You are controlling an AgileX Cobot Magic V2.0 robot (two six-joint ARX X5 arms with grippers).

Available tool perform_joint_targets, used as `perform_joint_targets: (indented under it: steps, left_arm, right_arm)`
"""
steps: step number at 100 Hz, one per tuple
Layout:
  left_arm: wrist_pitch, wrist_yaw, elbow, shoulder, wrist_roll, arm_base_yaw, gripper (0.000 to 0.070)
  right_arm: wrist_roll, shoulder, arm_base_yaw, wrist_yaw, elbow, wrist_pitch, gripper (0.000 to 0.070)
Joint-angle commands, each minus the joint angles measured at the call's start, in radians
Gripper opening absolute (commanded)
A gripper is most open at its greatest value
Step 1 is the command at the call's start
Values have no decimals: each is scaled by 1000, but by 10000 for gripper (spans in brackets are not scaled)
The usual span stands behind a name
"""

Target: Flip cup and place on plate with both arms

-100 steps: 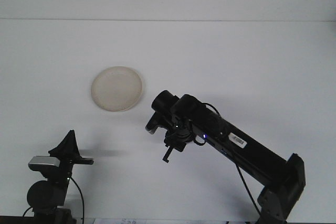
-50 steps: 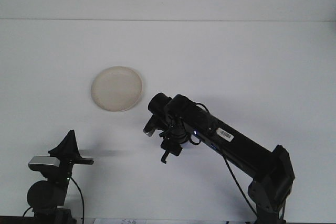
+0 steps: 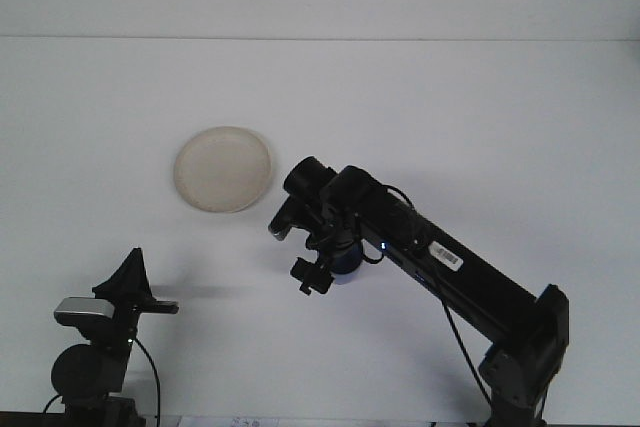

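Swung a touch further left than a second ago, with the right gripper (image 3: 295, 252) now turned so that a small bluish shape shows just behind it, tucked under the wrist: most likely the cup (image 3: 345, 260), not visible in the earlier views. Cannot tell whether clenched on it or released; too dark and too foreshortened from the front. Cannot tell either whether upright, tilted or mouth-down.

Up and to the left of that hand, near but apart: the plate (image 3: 222, 169), bare, flat on the white table (image 3: 480, 117). Far down and to the left of it, well apart: the left gripper (image 3: 132, 282), parked low, state unreadable.

Risks from here, as a judgement:
- Slipping out mid-turn, if held only by the rim or off-centre while the wrist rolls.
- Dropping at a handover, if let go before the other hand has closed.
- Nudging the light plate sideways on a low approach.
- Landing on the raised rim instead of the middle, then tipping or rolling off.
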Motion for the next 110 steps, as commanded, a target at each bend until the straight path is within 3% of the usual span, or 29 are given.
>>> perform_joint_targets:
  steps: [1, 31, 42, 74, 99, 105, 110]
  left_arm:
    - [10, 5, -19, -1, -2, 1, 13]
    - [10, 5, -19, -1, -2, 1, 13]
    - [10, 5, -19, -1, -2, 1, 13]
    - [10, 5, -19, -1, -2, 1, 12]
    - [10, 5, -19, -1, -2, 1, 12]
    - [10, 5, -19, -1, -2, 1, 13]
    - [9, 5, -19, -1, -2, 1, 12]
  right_arm:
    - [-10, -43, -21, -16, 30, -25, 502]
    - [33, -259, -341, -18, 6, 42, 502]
    - [60, -332, -474, -49, -56, 93, 502]
    - [183, -698, -748, -58, -488, 418, 502]
    - [243, -1021, -787, 23, -786, 587, 499]
    - [246, -1088, -787, 31, -839, 607, 462]
    - [250, -1139, -787, 46, -876, 618, 355]
